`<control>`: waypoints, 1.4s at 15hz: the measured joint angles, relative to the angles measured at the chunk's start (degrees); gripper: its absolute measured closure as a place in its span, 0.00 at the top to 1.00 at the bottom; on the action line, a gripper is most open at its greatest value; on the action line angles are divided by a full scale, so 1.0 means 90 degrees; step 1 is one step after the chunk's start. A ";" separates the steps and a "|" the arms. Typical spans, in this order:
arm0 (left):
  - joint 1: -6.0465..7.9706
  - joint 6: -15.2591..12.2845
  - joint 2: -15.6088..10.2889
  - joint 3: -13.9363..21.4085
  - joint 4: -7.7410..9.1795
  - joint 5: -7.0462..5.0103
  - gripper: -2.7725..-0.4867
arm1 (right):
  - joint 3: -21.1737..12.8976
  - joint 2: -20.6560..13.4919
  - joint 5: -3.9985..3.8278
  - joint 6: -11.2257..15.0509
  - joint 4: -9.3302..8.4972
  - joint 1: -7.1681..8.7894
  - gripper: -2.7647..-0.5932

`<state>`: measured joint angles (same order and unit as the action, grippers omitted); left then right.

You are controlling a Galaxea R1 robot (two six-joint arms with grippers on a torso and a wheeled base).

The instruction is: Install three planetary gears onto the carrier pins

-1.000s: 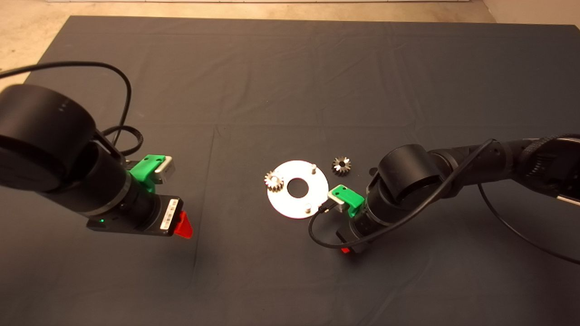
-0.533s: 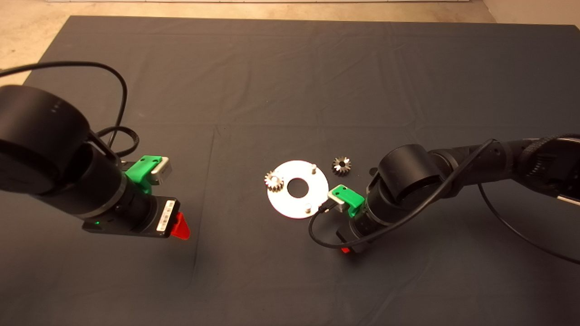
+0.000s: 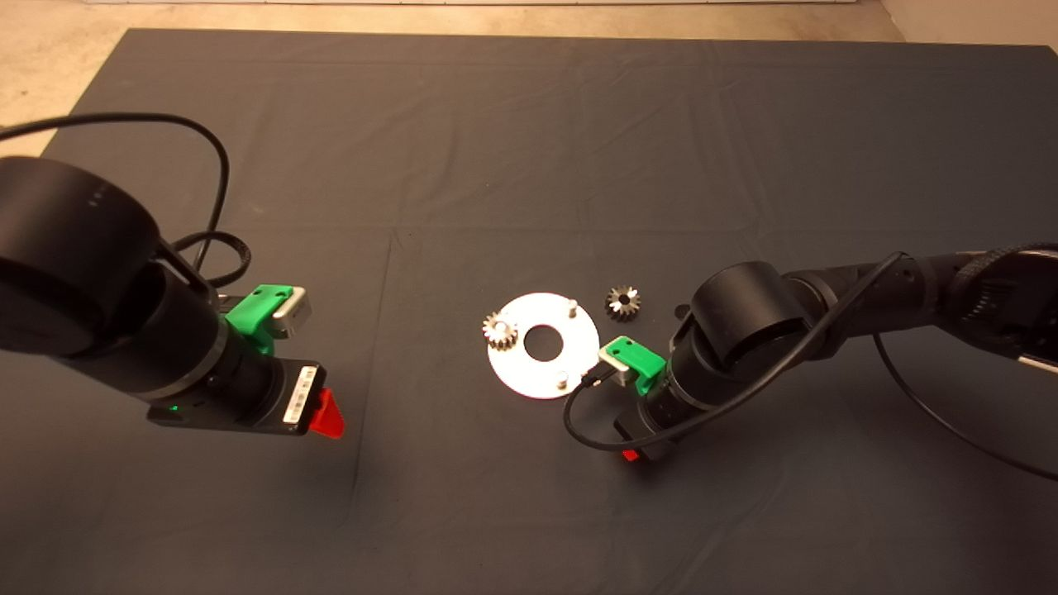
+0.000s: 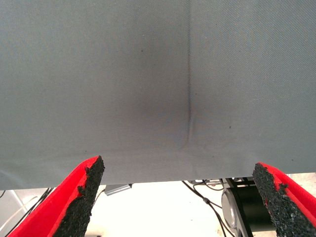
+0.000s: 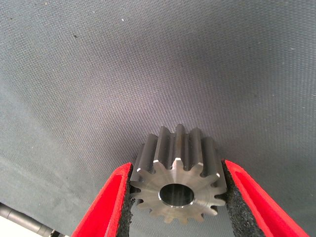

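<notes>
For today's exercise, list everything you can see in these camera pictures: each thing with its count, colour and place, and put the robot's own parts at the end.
Mat: one, dark grey, covering the table.
Round plate: one, silver-white with a large centre hole, mid-mat.
Carrier pins: three; two bare silver pegs and, the third under a gear.
Planetary gears: three, grey metal; one on the plate's left edge, one on the mat beyond the plate's right side, one held in the right pincer.
Floor: beige, past the mat's far edge.
Left pincer: one, red fingers open, over bare mat at left.
Right pincer: one, red fingers shut on a gear, near the plate's right side.
</notes>
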<state>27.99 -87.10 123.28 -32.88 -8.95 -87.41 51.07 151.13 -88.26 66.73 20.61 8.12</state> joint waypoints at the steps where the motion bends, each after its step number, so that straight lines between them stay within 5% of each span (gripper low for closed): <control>1: -0.0001 0.0000 0.0000 0.0000 0.0000 0.0000 0.74 | 0.0000 -0.0003 0.0008 0.0008 0.0000 0.0019 0.26; 14: 0.0002 0.0003 -0.0012 0.0061 0.0000 -0.0003 0.74 | -0.0324 -0.0145 0.0038 0.0100 0.0022 0.0563 0.22; 21: 0.0002 0.0003 -0.0012 0.0083 0.0049 0.0000 0.74 | -0.0348 -0.0161 0.0026 0.0455 0.0022 0.0776 0.20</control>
<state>28.00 -87.08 123.17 -32.13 -8.51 -87.41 47.93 149.68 -88.03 70.83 20.81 15.11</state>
